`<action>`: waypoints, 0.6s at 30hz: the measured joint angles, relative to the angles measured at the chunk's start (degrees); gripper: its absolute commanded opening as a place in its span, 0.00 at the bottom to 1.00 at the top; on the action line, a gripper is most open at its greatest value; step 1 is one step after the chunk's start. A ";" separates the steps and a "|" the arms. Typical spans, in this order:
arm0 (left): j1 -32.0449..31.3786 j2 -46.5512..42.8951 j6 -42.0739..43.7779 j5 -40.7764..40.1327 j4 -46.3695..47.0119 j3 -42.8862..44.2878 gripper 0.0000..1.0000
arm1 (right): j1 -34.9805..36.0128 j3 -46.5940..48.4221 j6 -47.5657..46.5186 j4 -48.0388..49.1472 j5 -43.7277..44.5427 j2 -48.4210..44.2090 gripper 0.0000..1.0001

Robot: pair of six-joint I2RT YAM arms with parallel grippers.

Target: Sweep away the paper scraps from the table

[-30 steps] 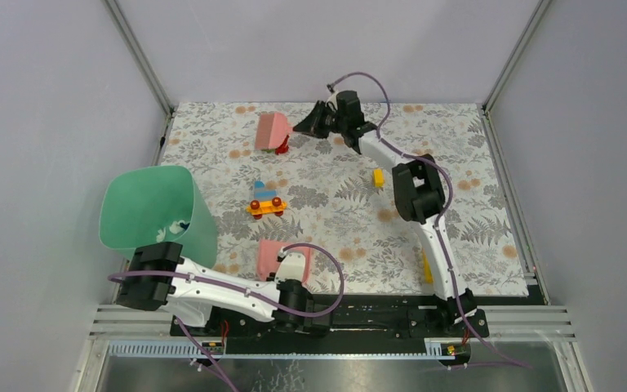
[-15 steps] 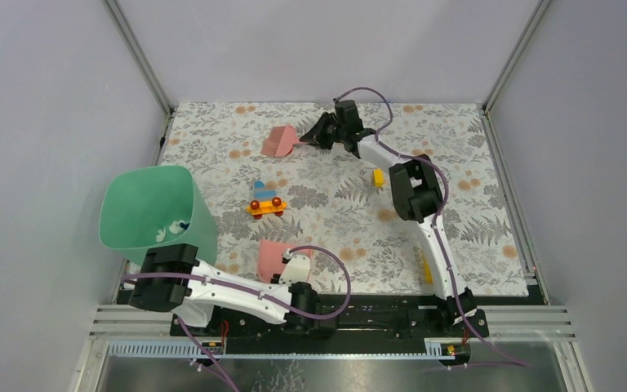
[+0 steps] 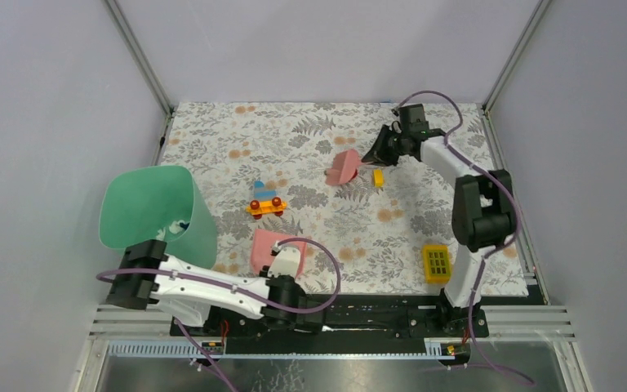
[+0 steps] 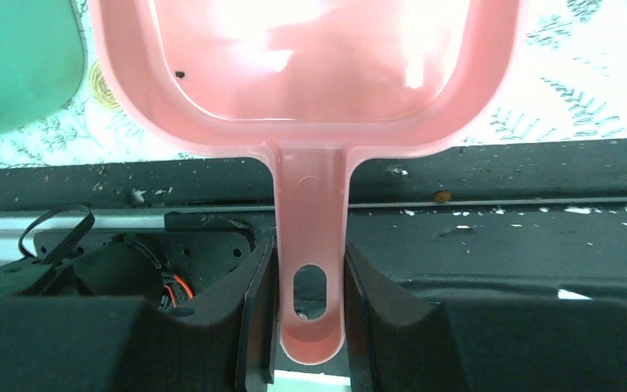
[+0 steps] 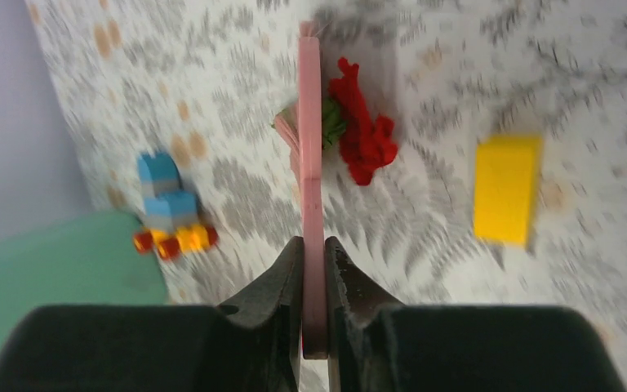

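Between the fingers of the right gripper [image 5: 313,245] sits the pink brush [image 5: 310,122], pinched tight, on edge, likely to push the paper scraps [image 5: 362,131] touching it on the table [image 3: 237,131]. Near the rail [image 4: 498,171], the left gripper [image 4: 310,273] squeezes the pink dustpan [image 4: 310,82] by its handle, flat, ready to catch them. No words to read.

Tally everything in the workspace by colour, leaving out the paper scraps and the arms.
Pink: 2, dustpan and brush
Yellow: 2, small brick and holed block
Green: 1, bin
Multicoloured: 1, toy car
Total: 6
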 measured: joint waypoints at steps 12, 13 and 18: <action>0.13 -14.67 15.02 -1.07 8.33 -2.47 0.00 | 0.79 11.74 -30.40 -25.16 -0.13 -15.82 0.00; 0.31 -13.99 16.65 -1.05 8.94 -2.47 0.00 | 0.79 13.57 -32.30 -25.53 0.50 -15.85 0.00; 3.10 -7.76 23.71 -0.11 11.89 -2.45 0.00 | 0.81 23.04 -41.83 -27.71 5.55 -13.42 0.00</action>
